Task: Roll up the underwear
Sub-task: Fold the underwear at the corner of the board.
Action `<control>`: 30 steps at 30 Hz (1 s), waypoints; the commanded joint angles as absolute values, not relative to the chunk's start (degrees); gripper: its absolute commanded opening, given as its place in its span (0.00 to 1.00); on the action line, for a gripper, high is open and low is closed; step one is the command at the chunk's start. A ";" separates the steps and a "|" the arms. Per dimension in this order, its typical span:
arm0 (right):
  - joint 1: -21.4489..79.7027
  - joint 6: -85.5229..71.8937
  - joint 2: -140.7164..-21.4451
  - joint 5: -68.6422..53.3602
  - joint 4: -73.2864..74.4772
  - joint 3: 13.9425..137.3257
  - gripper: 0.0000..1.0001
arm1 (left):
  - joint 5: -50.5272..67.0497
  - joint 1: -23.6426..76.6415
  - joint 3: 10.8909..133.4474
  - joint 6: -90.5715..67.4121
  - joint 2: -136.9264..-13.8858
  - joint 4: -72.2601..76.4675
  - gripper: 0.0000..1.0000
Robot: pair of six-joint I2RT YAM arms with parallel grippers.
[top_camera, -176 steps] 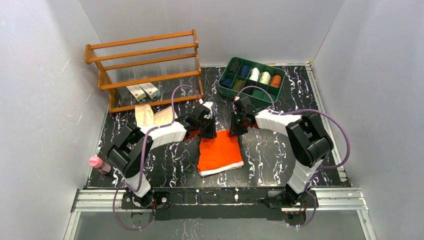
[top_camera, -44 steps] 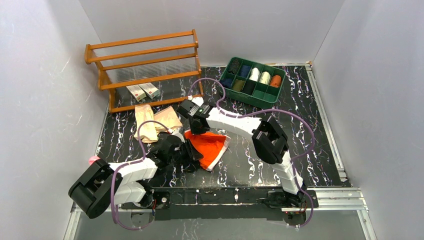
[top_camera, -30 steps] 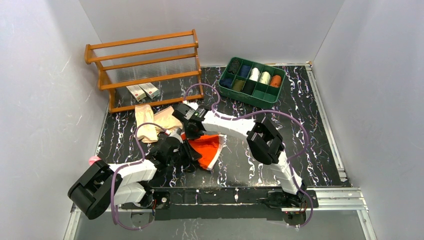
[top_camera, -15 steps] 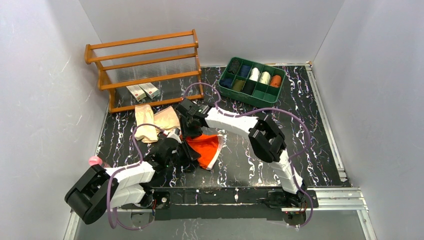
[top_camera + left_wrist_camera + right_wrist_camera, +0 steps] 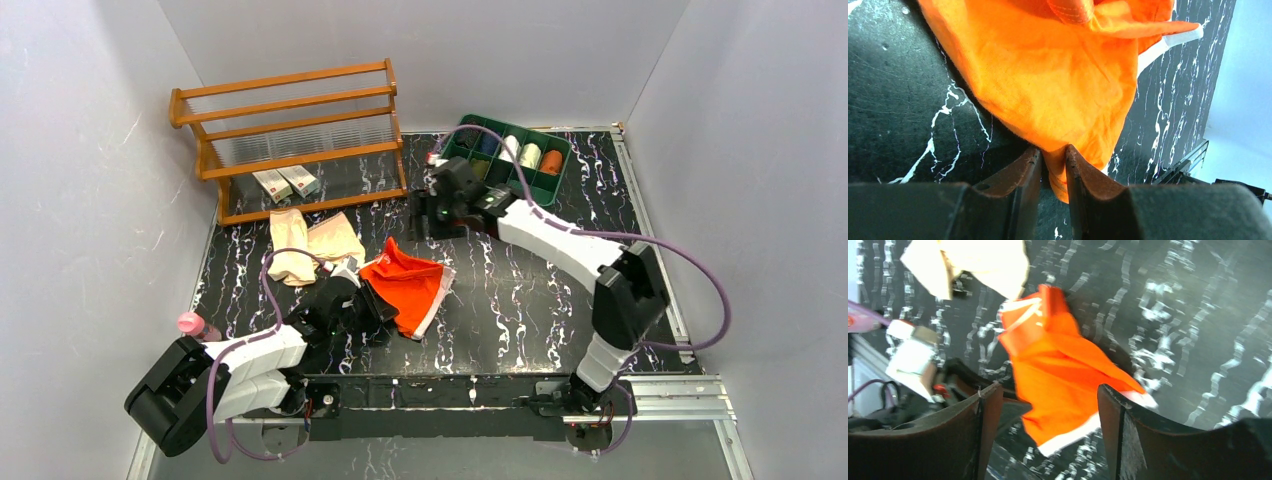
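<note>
Marbled table (image 5: 520, 290), orange underwear (image 5: 410, 283) lying left-right — trim rightward, left gripper (image 5: 1052, 152) pinching it, right gripper (image 5: 1048, 390) agape

Lab test cell: plain white walls (image 5: 90, 150), aluminium rail (image 5: 680, 392), black marbled tabletop (image 5: 520, 310).

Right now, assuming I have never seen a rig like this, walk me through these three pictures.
Two robot arms are bolted at the near edge of a dark marbled table. One picture looks down from above. The other two come from a camera on each wrist, so each shows its own tool at the bottom. On the table lie a crumpled orange underwear, a tan underwear apart from it, a wooden rack, a green tray of cloth rolls and a pink bottle. The left tool is pinched shut on an edge of the orange underwear. The right tool is open, holds nothing and hangs raised near the tray.
</note>
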State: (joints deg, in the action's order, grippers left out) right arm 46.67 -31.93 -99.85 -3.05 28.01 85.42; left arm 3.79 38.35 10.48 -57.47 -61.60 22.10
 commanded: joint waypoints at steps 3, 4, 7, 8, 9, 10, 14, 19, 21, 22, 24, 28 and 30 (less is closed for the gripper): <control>38.75 -21.03 -92.90 -11.39 20.60 68.87 0.84 | 2.09 38.28 11.27 -56.28 -61.21 19.68 0.23; 37.94 -19.91 -92.43 -12.56 19.20 66.73 0.86 | 2.03 38.25 11.35 -56.18 -61.37 19.73 0.23; 35.24 -18.56 -92.66 -15.92 17.88 63.78 0.92 | 2.62 38.26 11.95 -55.98 -62.19 19.45 0.23; 34.23 -18.47 -93.14 -17.52 17.36 63.00 0.92 | 2.89 38.24 12.21 -55.82 -62.38 19.13 0.23; 33.48 -18.50 -93.66 -19.01 16.72 62.14 0.93 | 2.99 38.25 12.36 -55.74 -62.45 18.91 0.23; 33.07 -18.62 -94.22 -20.35 16.34 61.51 0.93 | 2.98 38.27 12.36 -55.72 -62.39 18.80 0.23; 32.75 -19.20 -95.56 -24.72 13.58 58.36 0.92 | 2.65 38.27 12.38 -55.64 -61.92 17.92 0.23; 32.66 -20.18 -97.16 -27.95 10.27 56.77 0.89 | 2.65 38.26 12.41 -55.57 -61.86 17.50 0.23; 32.69 -20.30 -97.93 -28.19 8.99 56.61 0.89 | 2.77 38.25 12.61 -55.47 -62.03 17.22 0.23; 32.69 -20.44 -98.36 -27.66 8.61 56.61 0.90 | 2.82 38.28 12.74 -55.44 -62.10 17.05 0.23; 32.67 -20.54 -99.68 -26.67 8.46 57.01 0.90 | 2.90 38.25 12.97 -55.32 -62.07 16.75 0.23; 32.65 -21.61 -102.33 -26.39 7.36 57.22 0.86 | 2.78 38.31 13.32 -55.20 -62.01 16.41 0.22; 32.66 -21.88 -103.03 -25.50 6.99 57.10 0.84 | 2.81 38.26 13.43 -55.12 -61.97 16.18 0.22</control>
State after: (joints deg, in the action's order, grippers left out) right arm 32.69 -21.49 -100.75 -26.64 9.12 56.88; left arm 3.79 38.35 11.92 -56.30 -62.22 18.34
